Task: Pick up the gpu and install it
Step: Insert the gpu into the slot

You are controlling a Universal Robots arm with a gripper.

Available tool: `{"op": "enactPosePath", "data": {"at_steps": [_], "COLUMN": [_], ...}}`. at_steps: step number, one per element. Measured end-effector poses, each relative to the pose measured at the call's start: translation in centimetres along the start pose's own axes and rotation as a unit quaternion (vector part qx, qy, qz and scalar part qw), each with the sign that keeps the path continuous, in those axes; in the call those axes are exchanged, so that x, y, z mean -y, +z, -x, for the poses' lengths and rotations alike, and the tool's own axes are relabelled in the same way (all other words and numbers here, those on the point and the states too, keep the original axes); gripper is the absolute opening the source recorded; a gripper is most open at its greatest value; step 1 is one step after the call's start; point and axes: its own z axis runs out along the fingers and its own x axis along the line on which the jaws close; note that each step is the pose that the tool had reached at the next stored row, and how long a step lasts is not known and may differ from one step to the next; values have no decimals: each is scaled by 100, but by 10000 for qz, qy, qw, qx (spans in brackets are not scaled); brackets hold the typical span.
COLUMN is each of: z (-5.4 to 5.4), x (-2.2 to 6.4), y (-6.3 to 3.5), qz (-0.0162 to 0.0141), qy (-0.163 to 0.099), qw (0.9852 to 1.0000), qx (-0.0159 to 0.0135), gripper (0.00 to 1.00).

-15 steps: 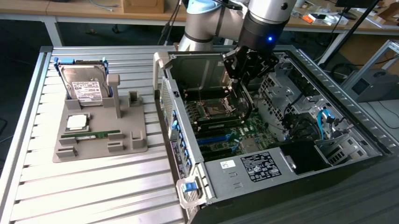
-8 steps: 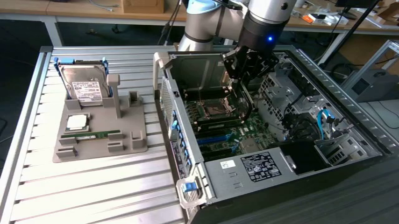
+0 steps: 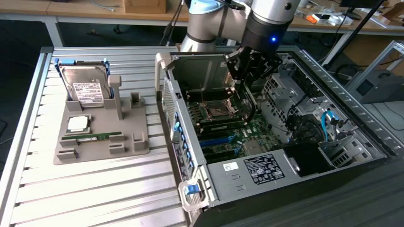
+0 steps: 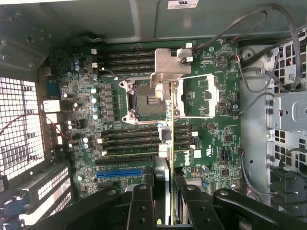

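Note:
My gripper [image 3: 248, 71] hangs inside the open computer case [image 3: 363, 137], shut on the gpu [image 3: 243, 105]. The gpu is a thin dark card that hangs downward from the fingers, above the motherboard [image 3: 265, 132]. In the wrist view the gpu [image 4: 166, 143] appears edge-on, running from between the black fingers [image 4: 141, 203] out over the CPU socket [image 4: 144, 98], with its silver metal bracket [image 4: 168, 62] at the far end. The gripper [image 4: 166, 196] clamps the card from both sides. The card's lower edge is above the board, apart from the blue slot [image 4: 122, 173].
On the slatted table at the exterior view's left stands a grey parts holder [image 3: 101, 149] with a silver hard drive [image 3: 85, 87], a CPU chip [image 3: 77, 124] and a green memory stick [image 3: 93, 136]. Cables [image 4: 259, 91] and drive cages [image 3: 296, 90] line the case's right side.

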Motion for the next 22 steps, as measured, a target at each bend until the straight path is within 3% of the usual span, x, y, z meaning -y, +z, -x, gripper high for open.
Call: {"op": "enactPosePath", "data": {"at_steps": [11, 22], "z": [0, 0], "x": [0, 0], "y": [0, -1], "qz": [10, 23], "qy": [-338, -808], "qw": [9994, 9967], "qx": [5, 12], "gripper": [27, 27]}}
